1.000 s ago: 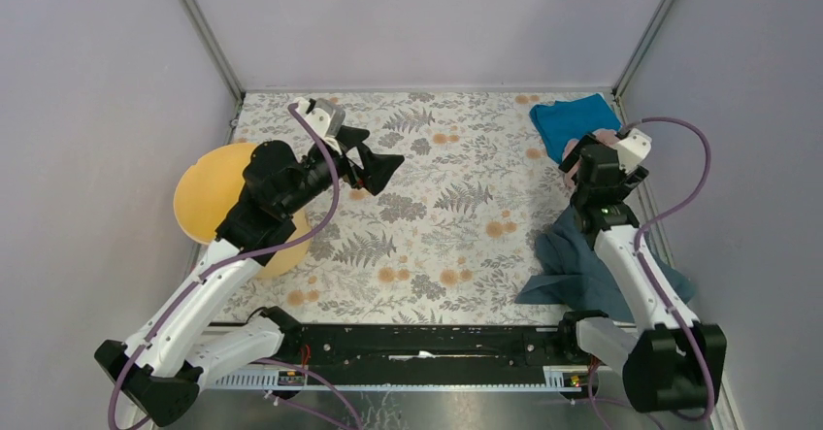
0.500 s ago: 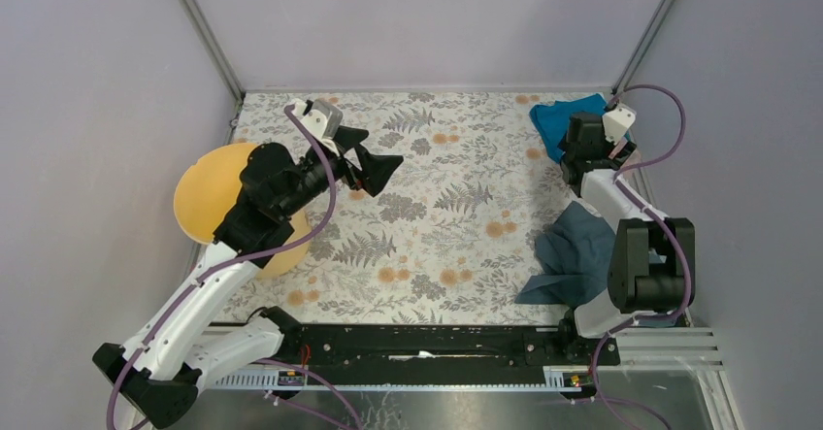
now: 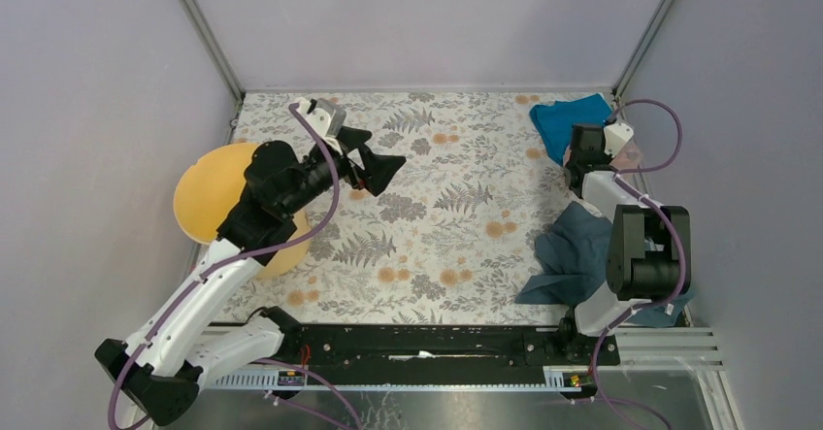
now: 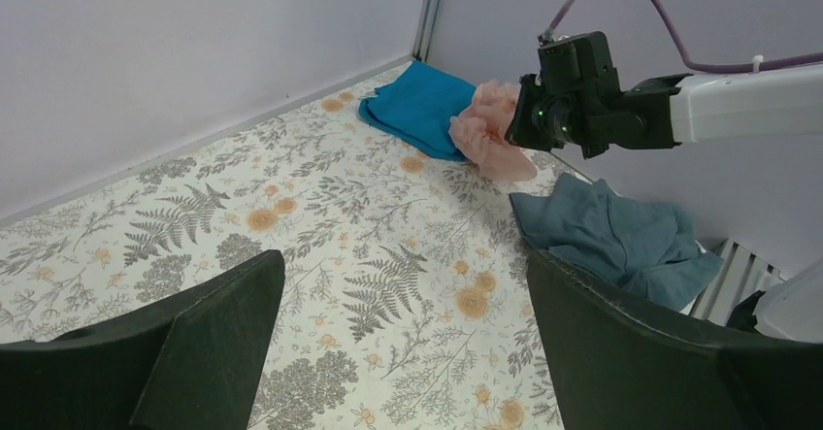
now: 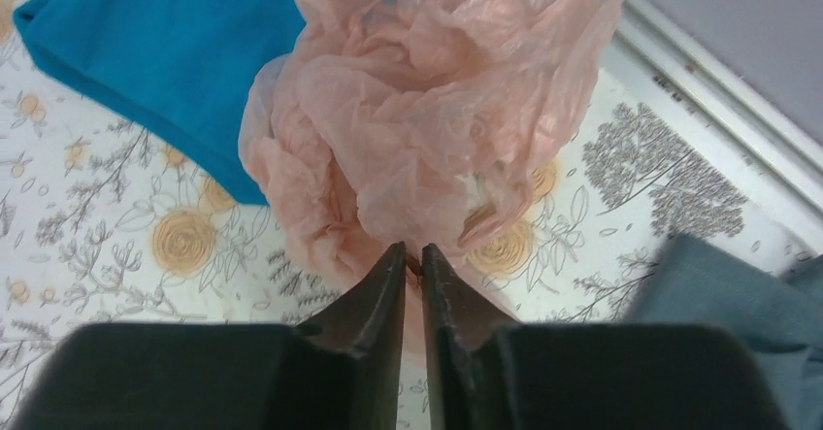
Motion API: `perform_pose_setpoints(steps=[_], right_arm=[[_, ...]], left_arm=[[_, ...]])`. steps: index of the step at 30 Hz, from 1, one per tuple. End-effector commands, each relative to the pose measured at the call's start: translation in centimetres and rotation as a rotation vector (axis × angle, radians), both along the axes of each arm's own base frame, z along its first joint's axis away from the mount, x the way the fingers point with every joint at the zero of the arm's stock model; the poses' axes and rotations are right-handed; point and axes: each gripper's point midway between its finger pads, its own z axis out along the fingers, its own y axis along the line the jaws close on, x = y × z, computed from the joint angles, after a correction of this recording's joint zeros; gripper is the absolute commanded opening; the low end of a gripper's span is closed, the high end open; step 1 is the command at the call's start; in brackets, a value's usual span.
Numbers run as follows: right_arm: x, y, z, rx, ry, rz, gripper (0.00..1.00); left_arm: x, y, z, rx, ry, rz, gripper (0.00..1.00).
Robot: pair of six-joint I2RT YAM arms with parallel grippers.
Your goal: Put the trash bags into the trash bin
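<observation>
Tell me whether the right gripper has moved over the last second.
Yes. In the top view the right gripper, shut on the pink bag, has moved down, closer to the table.

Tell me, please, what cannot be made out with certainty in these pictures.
The trash bin: top external view, the left arm covers its near side; its inside does not show.
The trash bag: top external view, almost hidden behind the right arm.
The right gripper: right wrist view, how much bag lies between its shut fingers is unclear.
The grey-blue cloth: partly under the right arm; cut by the right wrist view's edge.
</observation>
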Motion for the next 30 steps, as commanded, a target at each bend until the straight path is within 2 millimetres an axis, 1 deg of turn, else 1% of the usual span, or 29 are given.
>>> perform_pose_setpoints(steps=[1,3,4,7,8,9,11,14,16,18,19,21,23,24,26,27,28,29,30], right_arm=[[-0.1,1.9,1.0,0.096,-0.072,0.055,0.14],[-0.7,3.4,0.8,0.157,-0.075,0.114,0.03],[-0.9,4.5,0.9,0.199,-0.080,0.161,0.00],[-2.1,8.6,1.4,0.332,-0.105,0.323,0.00],[-2.7,10.2,1.7,0.373,-0.113,0.382,0.00],[-3.5,12.4,2.2,0.404,-0.121,0.450,0.00],[-5.5,17.0,2.6,0.471,-0.107,0.614,0.00],[-9.4,23.3,3.1,0.523,-0.076,0.839,0.00],[-12.2,26.7,2.9,0.578,-0.041,0.950,0.00],[-14.8,29.2,2.6,0.662,0.003,1.042,0.00],[-16.3,30.2,2.4,0.711,0.033,1.086,0.00],[-18.2,31.2,2.3,0.752,0.074,1.149,0.00],[-19.9,31.8,2.3,0.768,0.102,1.212,0.00],[-20.6,32.0,2.3,0.778,0.107,1.243,0.00],[-21.7,32.5,2.3,0.804,0.108,1.306,0.00],[-22.1,32.6,2.1,0.812,0.105,1.325,0.00],[-22.4,32.6,2.0,0.819,0.102,1.340,0.00],[-22.6,32.7,1.7,0.828,0.101,1.351,0.00],[-22.9,32.7,1.3,0.837,0.108,1.354,0.00]], left_arm=[[0.5,-0.4,0.7,-0.022,-0.021,0.001,0.99],[0.8,-0.4,0.4,-0.019,-0.014,0.009,0.99],[0.8,-0.4,0.3,-0.017,-0.011,0.011,0.99],[1.2,-0.7,-0.3,-0.012,0.007,0.010,0.99],[1.3,-0.8,-0.5,-0.009,0.013,0.010,0.99],[1.4,-0.9,-0.6,-0.006,0.019,0.011,0.99],[1.6,-0.9,-0.7,-0.008,0.024,0.017,0.99],[1.8,-0.8,-0.7,-0.013,0.031,0.028,0.99],[1.9,-0.7,-0.8,-0.020,0.039,0.043,0.99],[2.2,-0.6,-1.0,-0.030,0.057,0.060,0.99],[2.3,-0.7,-1.2,-0.033,0.073,0.067,0.99],[2.6,-0.7,-1.8,-0.053,0.146,0.096,0.99],[2.8,-0.7,-3.5,-0.075,0.273,0.136,0.99],[2.7,-0.7,-4.7,-0.078,0.342,0.146,0.99],[1.8,-1.3,-7.4,-0.079,0.469,0.126,0.99],[1.2,-1.5,-9.4,-0.073,0.537,0.112,0.99],[0.6,-1.9,-10.2,-0.089,0.582,0.092,0.99],[0.0,-2.1,-12.2,-0.093,0.636,0.083,0.99],[-0.6,-2.2,-13.6,-0.101,0.685,0.080,0.99]])
